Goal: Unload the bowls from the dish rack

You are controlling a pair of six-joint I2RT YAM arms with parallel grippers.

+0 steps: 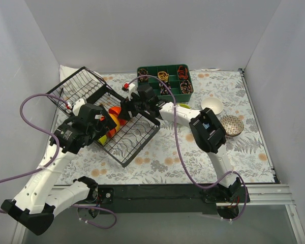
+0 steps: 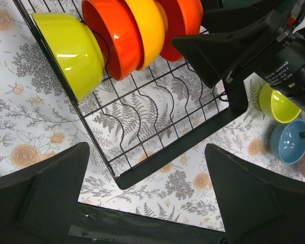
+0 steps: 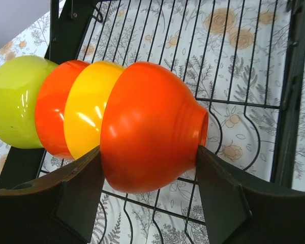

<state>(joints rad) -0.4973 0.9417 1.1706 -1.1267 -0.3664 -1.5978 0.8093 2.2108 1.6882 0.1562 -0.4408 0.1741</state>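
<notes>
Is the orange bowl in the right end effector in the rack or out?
In: orange bowl stands on edge on the rack wires, right end effector around it.

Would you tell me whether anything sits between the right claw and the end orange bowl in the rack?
Nothing visible does. The right claw straddles that orange bowl, one finger at each side; the yellow bowl sits behind it, not between. The claw grips the orange bowl.
</notes>
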